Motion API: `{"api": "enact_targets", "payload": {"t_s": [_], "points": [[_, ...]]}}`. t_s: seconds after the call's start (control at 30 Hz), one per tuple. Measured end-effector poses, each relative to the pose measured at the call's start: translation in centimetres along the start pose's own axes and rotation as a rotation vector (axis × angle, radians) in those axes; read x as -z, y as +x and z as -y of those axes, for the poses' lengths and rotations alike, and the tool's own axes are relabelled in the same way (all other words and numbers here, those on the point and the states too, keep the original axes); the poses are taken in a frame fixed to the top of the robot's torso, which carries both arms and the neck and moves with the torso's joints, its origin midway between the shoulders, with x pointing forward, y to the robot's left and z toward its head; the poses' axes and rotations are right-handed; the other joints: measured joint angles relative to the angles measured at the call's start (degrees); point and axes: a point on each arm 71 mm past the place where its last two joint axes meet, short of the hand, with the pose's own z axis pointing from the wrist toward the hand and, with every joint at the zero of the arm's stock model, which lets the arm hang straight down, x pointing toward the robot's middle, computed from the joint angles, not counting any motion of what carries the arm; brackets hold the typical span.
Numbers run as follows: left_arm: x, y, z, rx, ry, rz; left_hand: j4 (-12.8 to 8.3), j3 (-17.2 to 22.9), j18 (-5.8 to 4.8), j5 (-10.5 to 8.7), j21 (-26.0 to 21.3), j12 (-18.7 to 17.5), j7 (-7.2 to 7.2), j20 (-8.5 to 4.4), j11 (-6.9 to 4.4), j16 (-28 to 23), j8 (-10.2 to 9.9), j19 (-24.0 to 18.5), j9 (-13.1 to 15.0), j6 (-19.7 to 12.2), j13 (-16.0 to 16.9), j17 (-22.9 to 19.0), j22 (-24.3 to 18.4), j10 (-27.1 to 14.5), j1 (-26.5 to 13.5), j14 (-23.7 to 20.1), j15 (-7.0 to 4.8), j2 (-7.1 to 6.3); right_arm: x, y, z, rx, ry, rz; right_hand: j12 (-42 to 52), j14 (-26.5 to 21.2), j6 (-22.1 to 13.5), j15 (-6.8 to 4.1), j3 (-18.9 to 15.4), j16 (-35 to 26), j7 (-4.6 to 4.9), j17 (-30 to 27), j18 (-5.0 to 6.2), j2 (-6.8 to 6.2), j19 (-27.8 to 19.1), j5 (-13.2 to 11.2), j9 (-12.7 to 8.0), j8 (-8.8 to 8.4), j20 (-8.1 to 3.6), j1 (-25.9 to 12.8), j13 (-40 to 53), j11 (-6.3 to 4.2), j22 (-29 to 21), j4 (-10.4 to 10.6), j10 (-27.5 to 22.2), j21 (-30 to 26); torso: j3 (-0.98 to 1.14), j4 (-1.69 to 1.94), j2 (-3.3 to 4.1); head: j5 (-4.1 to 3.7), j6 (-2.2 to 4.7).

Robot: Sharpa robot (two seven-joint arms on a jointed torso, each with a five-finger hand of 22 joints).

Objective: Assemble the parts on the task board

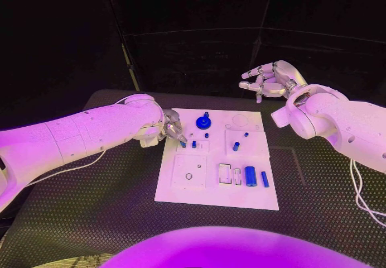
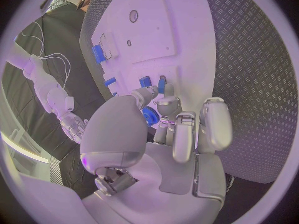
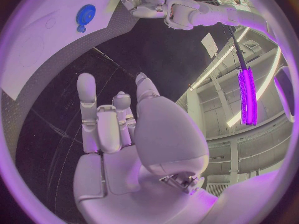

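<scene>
Reaching fingers: the left hand point(image 1: 171, 129) has its fingertips point(image 2: 163, 104) down at the left edge of the task board point(image 1: 181, 192), just beside a small blue peg point(image 2: 161, 86); whether they pinch it or only touch it cannot be told.
Right fingers: the right hand point(image 1: 272, 79) hangs in the air beyond the far right corner of the board, fingers loosely spread and holding nothing.
Parts near the left hand: a second small blue piece point(image 2: 145, 80) stands next to the peg; the blue gear point(image 1: 204, 121) sits at the far middle of the board.
Parts farther out: a blue cylinder point(image 1: 250, 176) and a thin blue pin point(image 1: 265, 178) lie near the front right; another short peg point(image 1: 236, 146) stands at the centre right.
Board: a white plate lying flat on the black table point(image 1: 88, 212).
Step in hand: likely picking or seating the small peg at the left edge.
Next move: calls for a fine pinch, a straight lift, and keeping the peg upright over its hole.
</scene>
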Motion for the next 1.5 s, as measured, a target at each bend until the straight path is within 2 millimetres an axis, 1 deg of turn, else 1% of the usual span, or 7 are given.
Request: {"api": "enact_targets", "payload": {"t_s": [0.93, 0.97, 1.07, 1.13, 1.23, 1.37, 1.5], "points": [[-0.11, 0.19, 0.26, -0.02, -0.004, -0.014, 0.0, 0.1, 0.0, 0.25, 0.0, 0.0, -0.14, -0.19, 0.12, 0.0, 0.3, 0.2, 0.2, 0.1, -0.2, 0.0, 0.0, 0.3, 0.1, 0.1, -0.13, -0.18, -0.03, 0.08, 0.06, 0.0, 0.001, -0.003, 0.0, 0.0, 0.0, 0.0, 0.0, 0.0, 0.0, 0.0, 0.0, 0.0, 0.0, 0.0, 0.0, 0.0, 0.0, 0.0, 0.0, 0.0, 0.0, 0.0, 0.0, 0.0, 0.02, 0.01, -0.03, 0.12, 0.0], [-0.13, 0.18, 0.3, -0.021, -0.004, -0.015, 0.1, 0.3, 0.0, 0.27, 0.0, 0.0, -0.24, -0.19, -0.02, 0.0, 0.4, 0.2, 0.3, 0.3, -0.4, 0.0, 0.0, 0.4, -0.2, 0.2, -0.19, -0.45, -0.03, 0.08, 0.06, 0.0, 0.001, -0.003, 0.0, 0.0, 0.0, 0.0, 0.0, 0.0, 0.0, 0.0, 0.0, 0.0, 0.0, 0.0, 0.0, 0.0, 0.0, 0.0, 0.0, 0.0, 0.0, 0.0, 0.0, 0.0, 0.02, 0.01, -0.03, 0.1, 0.0], [-0.21, 0.17, 0.39, -0.026, -0.006, -0.018, -0.8, 1.1, 0.0, 0.28, 0.0, -0.2, -0.53, -0.19, -0.04, 0.0, 0.5, 0.2, 0.6, 0.6, -0.9, 0.0, 0.0, 0.6, -0.9, 0.0, -0.35, -0.61, -0.03, 0.09, 0.06, 0.0, 0.001, -0.004, 0.0, 0.0, 0.0, 0.0, 0.0, 0.0, 0.0, 0.0, 0.0, 0.0, 0.0, 0.0, 0.0, 0.0, 0.0, 0.0, 0.0, 0.0, 0.0, 0.0, 0.0, 0.0, 0.02, 0.01, -0.03, 0.02, 0.0], [-0.27, 0.16, 0.43, -0.029, -0.008, -0.02, -1.5, 1.8, 0.0, 0.28, 0.0, -0.1, -0.84, -0.19, -0.34, 0.0, 0.8, 0.2, 0.6, 0.9, -0.5, 0.0, 0.0, 0.9, -1.7, 0.0, -0.42, -0.72, -0.03, 0.09, 0.06, 0.0, 0.002, -0.004, 0.0, 0.0, 0.0, 0.0, 0.0, 0.0, 0.0, 0.0, 0.0, 0.0, 0.0, 0.0, 0.0, 0.0, 0.0, 0.0, 0.0, 0.0, 0.0, 0.0, 0.0, 0.0, 0.03, 0.01, -0.03, -0.08, 0.0], [-0.35, 0.14, 0.45, -0.031, -0.01, -0.02, -1.5, 1.8, 0.0, 0.28, 0.0, 0.6, -1.06, -0.36, -0.53, 0.0, 0.9, 0.4, 0.7, 1.1, 0.3, 0.0, 0.0, 1.2, -2.3, 0.0, -0.43, -0.74, -0.03, 0.09, 0.07, -0.001, 0.002, -0.004, 0.0, 0.0, 0.0, 0.0, 0.0, 0.0, 0.0, 0.0, 0.0, 0.0, 0.0, 0.0, 0.0, 0.0, 0.0, 0.0, 0.0, 0.0, 0.0, 0.0, 0.0, 0.0, 0.03, -0.01, -0.03, -0.13, 0.0], [-0.46, 0.11, 0.57, -0.032, -0.011, -0.021, -2.1, 2.5, 0.0, 0.28, 0.0, 1.2, -1.35, -0.39, -0.75, 0.0, 1.2, 0.4, 1.0, 1.6, 1.0, 0.0, 0.0, 1.7, -3.0, 0.0, -0.83, -0.98, -0.02, 0.1, 0.07, -0.001, 0.002, -0.005, 0.0, 0.0, 0.0, 0.0, 0.0, 0.0, 0.0, 0.0, 0.0, 0.0, 0.0, 0.0, 0.0, 0.0, 0.0, 0.0, 0.0, 0.0, 0.0, 0.0, 0.0, 0.0, 0.03, -0.03, -0.02, -0.23, 0.0], [-0.56, 0.09, 0.74, -0.033, -0.011, -0.021, -2.8, 3.1, 0.0, 0.27, 0.0, 1.5, -1.56, -0.54, -0.94, 0.0, 1.4, 0.5, 1.0, 1.8, 1.5, 0.0, 0.0, 2.0, -3.7, 0.0, -0.83, -1.17, -0.02, 0.1, 0.07, -0.001, 0.002, -0.005, 0.0, 0.0, 0.0, 0.0, 0.0, 0.0, 0.0, 0.0, 0.0, 0.0, 0.0, 0.0, 0.0, 0.0, 0.0, 0.0, 0.0, 0.0, 0.0, 0.0, 0.0, 0.0, 0.03, -0.03, -0.02, -0.28, 0.0]]}}
